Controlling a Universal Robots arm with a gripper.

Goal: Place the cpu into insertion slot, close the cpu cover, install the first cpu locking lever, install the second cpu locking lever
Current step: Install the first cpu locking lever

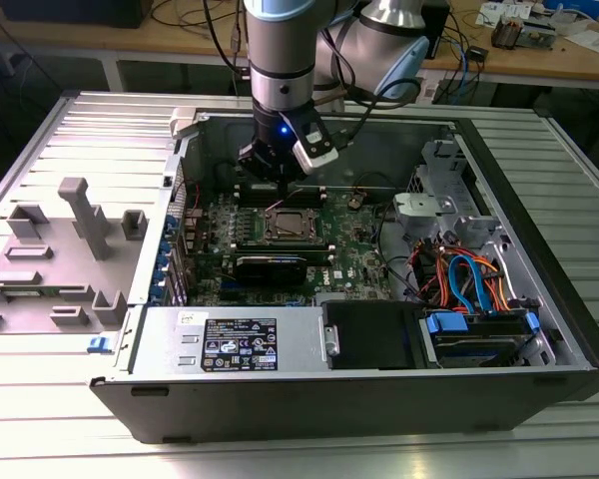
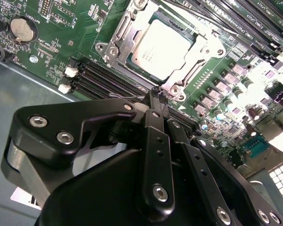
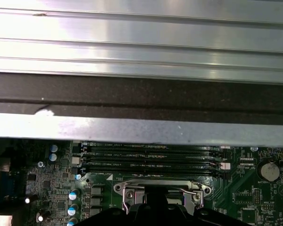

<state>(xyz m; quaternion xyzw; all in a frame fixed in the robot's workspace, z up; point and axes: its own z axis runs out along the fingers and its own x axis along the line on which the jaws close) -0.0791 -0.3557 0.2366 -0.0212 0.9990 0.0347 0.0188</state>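
We see a ridged metal table (image 1: 70, 439) carrying an open computer case (image 1: 280, 404), with its green motherboard (image 1: 364, 244) lying bare inside. The arm (image 1: 280, 50) stands at 12 o'clock in the exterior view. Its black gripper (image 1: 280, 172) hangs low over the board, near the case's far wall.

In the second wrist view the gripper (image 2: 158, 95) has its fingertips drawn together to a point, with no gap between them. We cannot tell whether anything thin is pinched there.

The insertion slot (image 2: 104, 48) sits near those tips but apart from them, at about 6 o'clock of the gripper in the exterior view. The cpu cover (image 2: 124, 29) lies flat on the slot and frames the cpu (image 2: 162, 47), whose silvery top shows through the window. The cpu is seated in the slot, not in the gripper. Long black memory slots (image 2: 108, 80) run just beside the socket, close under the fingertips.
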